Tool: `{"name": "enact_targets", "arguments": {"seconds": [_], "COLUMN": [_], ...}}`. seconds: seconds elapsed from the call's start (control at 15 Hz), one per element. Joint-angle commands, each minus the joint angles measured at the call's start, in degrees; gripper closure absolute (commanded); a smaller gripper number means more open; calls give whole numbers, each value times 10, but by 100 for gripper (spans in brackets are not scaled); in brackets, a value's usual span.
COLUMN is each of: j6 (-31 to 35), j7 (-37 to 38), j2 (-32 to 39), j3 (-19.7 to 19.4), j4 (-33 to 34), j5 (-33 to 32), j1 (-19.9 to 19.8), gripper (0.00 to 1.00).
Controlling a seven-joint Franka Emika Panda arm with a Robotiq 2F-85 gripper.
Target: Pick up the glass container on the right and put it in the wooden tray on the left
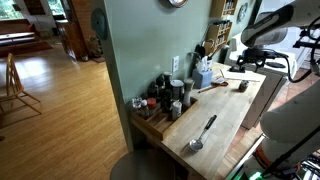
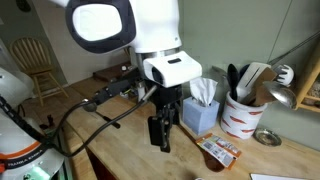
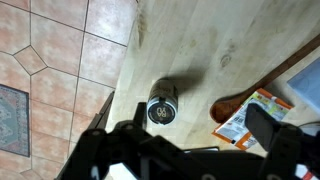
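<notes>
The glass container (image 3: 161, 104) is a small dark jar with a printed lid, standing upright on the wooden countertop in the wrist view. It also shows in an exterior view (image 1: 241, 86) near the counter's far end. My gripper (image 3: 200, 124) is open and empty above it, with the jar below and nearer one finger. The gripper hangs over the counter in both exterior views (image 2: 162, 135) (image 1: 244, 64). The wooden tray (image 1: 150, 124) lies against the green wall and holds several bottles and shakers.
A wooden spoon (image 3: 240, 100) and a printed packet (image 3: 255, 115) lie close beside the jar. A tissue box (image 2: 203, 110) and a white utensil crock (image 2: 240, 118) stand behind. A metal spoon (image 1: 203, 133) lies mid-counter. The counter edge drops to a tiled floor (image 3: 50, 70).
</notes>
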Motion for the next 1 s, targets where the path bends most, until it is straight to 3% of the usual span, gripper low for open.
{"name": "enact_targets", "arguments": {"seconds": [0.0, 0.47, 0.93], "j6": [18, -6, -43], "j7": [38, 26, 12], "j2": [90, 230, 316], "j3": [-11, -47, -64], "j4": [53, 169, 231], "j5": [5, 77, 121], "j1": [10, 5, -5], "gripper": [0, 0, 0]}}
